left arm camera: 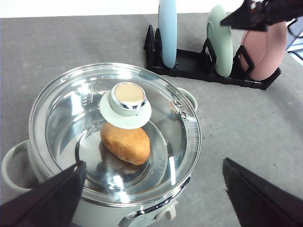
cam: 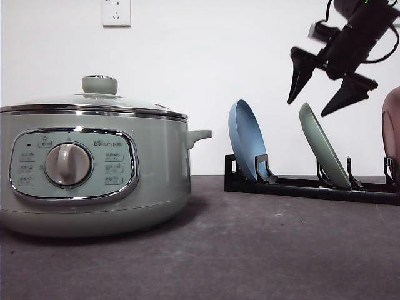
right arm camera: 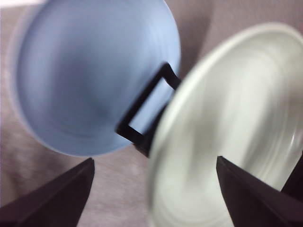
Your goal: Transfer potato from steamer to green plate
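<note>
Potato (left arm camera: 125, 144) sits inside steamer (left arm camera: 113, 142), lid (left arm camera: 125, 101) on, under the open, empty left claw (left arm camera: 151, 189). Right claw (cam: 330, 84) hangs open, empty, just above green plate (cam: 324, 153), which stands on edge in rack (cam: 300, 185) and likely needs laying flat.

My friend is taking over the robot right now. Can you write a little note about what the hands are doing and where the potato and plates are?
Right gripper: open, empty, in the air just above the green plate, which stands in the black rack beside the blue plate.
Left gripper: open, empty, above the steamer.
Potato: inside the steamer, under the glass lid.
Done: nothing moved.
Left: take out green plate, lift lid, move potato onto plate.
</note>
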